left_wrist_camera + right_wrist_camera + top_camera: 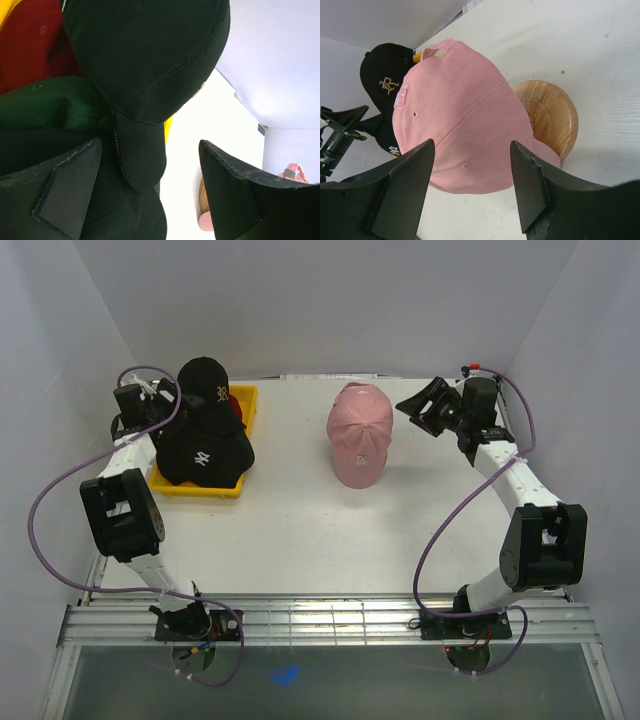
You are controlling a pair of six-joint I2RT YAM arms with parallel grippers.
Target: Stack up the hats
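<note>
Gaping wide and empty, the left gripper (150, 150) hangs at the brim of the black cap (150, 55) piled in the yellow tray (247, 400). The right gripper (471, 150), also open and empty, faces the pink cap (455, 115) on the wooden stand (552, 112), with bare table (300, 530) between.

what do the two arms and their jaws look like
The left arm and right arm match: white links, chunky black joint housings and black bases. A thin purple cable runs in a loose loop from base to wrist on each. The jaws are matte black, flat wedge-shaped plates with slightly rough edges. No markings are visible.
</note>
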